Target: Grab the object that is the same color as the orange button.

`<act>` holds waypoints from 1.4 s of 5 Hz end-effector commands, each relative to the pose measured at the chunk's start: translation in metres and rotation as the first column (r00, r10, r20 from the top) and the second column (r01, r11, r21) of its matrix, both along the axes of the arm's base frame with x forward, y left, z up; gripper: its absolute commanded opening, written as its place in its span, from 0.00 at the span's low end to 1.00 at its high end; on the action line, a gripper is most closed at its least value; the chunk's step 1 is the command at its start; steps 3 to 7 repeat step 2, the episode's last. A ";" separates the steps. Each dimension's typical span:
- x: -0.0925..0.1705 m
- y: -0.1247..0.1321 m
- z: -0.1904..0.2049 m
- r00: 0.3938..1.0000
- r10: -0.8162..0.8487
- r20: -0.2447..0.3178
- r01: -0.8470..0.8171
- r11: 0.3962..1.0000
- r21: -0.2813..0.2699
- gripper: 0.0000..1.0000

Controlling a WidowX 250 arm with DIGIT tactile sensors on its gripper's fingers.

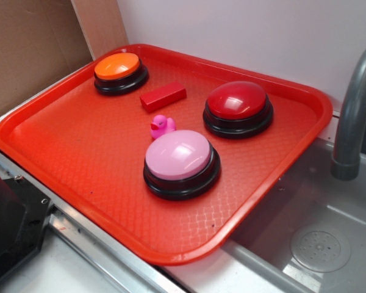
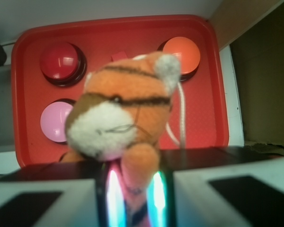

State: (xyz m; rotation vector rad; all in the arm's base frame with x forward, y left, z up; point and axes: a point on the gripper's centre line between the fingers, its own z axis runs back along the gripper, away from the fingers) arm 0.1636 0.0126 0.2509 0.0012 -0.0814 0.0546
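1. gripping the plush tiger (image 2: 125,118), the gripper (image 2: 132,189) shows only in the wrist view; its two fingers (image 2: 42,203) sit at the bottom edge, closed in on the toy's lower body, glowing pads either side of it.
2. tiger fills the middle of the wrist view, held above the red tray (image 2: 23,94), face blurred, white cord (image 2: 182,113) hanging off its right side.
3. orange button (image 1: 118,68) sits in the tray's far-left corner in the ext view, w/ black base.
4. red block (image 1: 163,96) lies just beside the orange button, apart from it.
5. pink duck (image 1: 162,126) is between the block and the pink button (image 1: 180,160), near the latter.
6. red button (image 1: 238,105) stands on the tray's right side.
7. sink (image 1: 317,238) and grey faucet (image 1: 354,116) are right of the tray.
8. tiger & gripper not in the ext view.
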 end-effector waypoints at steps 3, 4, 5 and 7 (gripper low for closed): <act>0.010 -0.011 0.014 0.989 -0.145 0.024 0.143 0.986 0.091 0.00; 0.010 -0.011 0.014 0.989 -0.145 0.024 0.143 0.986 0.091 0.00; 0.010 -0.011 0.014 0.989 -0.145 0.024 0.143 0.986 0.091 0.00; 0.010 -0.011 0.014 0.989 -0.145 0.024 0.143 0.986 0.091 0.00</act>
